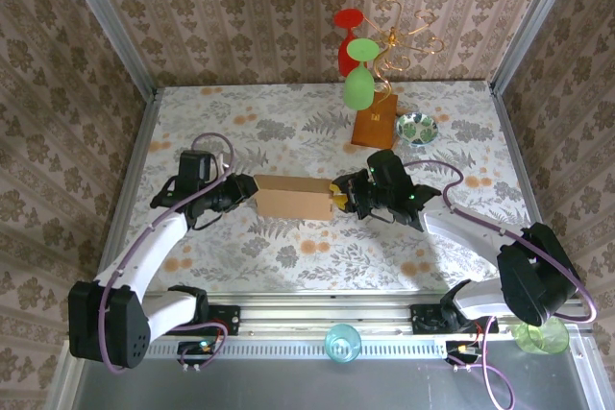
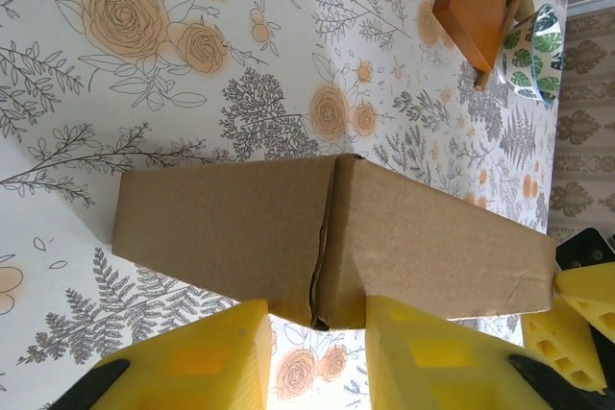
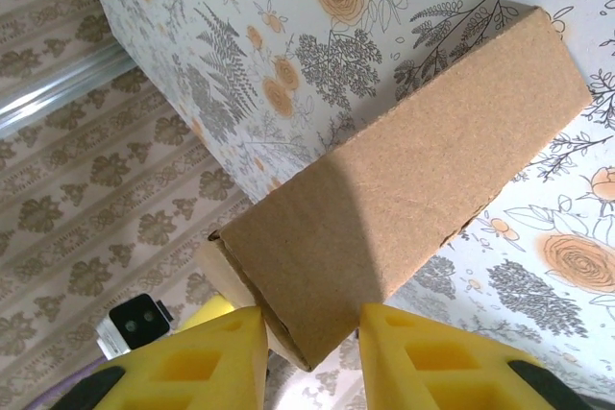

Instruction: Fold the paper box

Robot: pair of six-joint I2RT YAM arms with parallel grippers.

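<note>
ITEM: paper box [image 1: 291, 197] formed into a closed shallow block, arms' side of wooden stand base [image 1: 373, 128] | LEFT gripper [image 1: 242, 195]: straddles one end, clamp cannot be told | RIGHT gripper [image 1: 338, 194]: same, opposite end | LEFT TO DO: judged final flap seating only.

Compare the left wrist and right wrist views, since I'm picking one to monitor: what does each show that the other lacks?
Left wrist: the orange-brown wooden block, the green leaf-patterned bowl beside it, and the right gripper at the far end of the light-brown corrugated cardboard box. Right wrist: the left gripper at the box's far end. Both: the patterned wallpaper wall and a metal frame rail beyond the table edge, plus that box over the floral table cover, with the camera's own yellow gripper fingers either side of one end.
</note>
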